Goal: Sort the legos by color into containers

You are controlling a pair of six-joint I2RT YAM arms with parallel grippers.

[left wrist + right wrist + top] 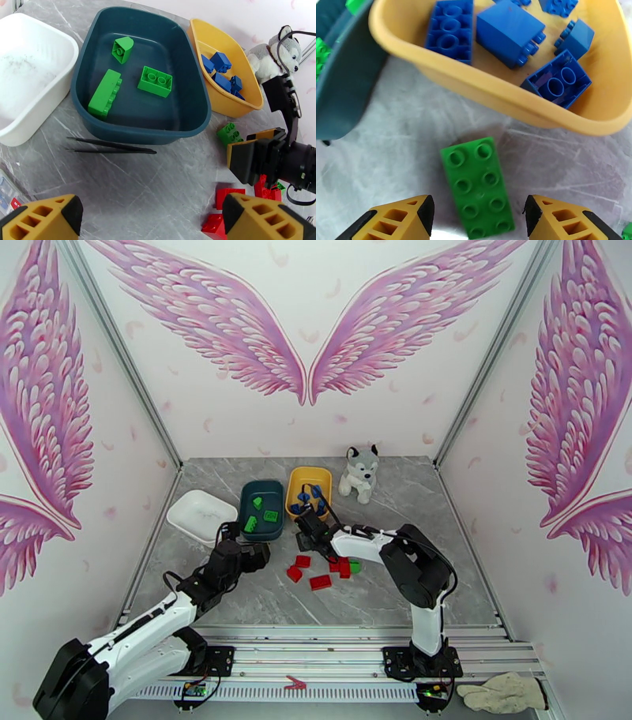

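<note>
left hand (153,213) apart, empty | right hand (478,210) apart astride green lego (474,177), near end cropped, seemingly untouched

Table (268,603): grey marble-look top, smooth, semi-matt, fine scuffs. Teal tray (181,55) & yellow tray (474,91): smooth plastic w/ slight sheen. White tray (39,110): plastic, floor dusty, dull. Green brick (476,185), blue bricks (509,31), red bricks (320,582): hard plastic, glossy. Husky (360,473): plush, fuzzy. Rails (316,635): bare metal, brushed. Glove (503,694): cloth, rough.
</note>
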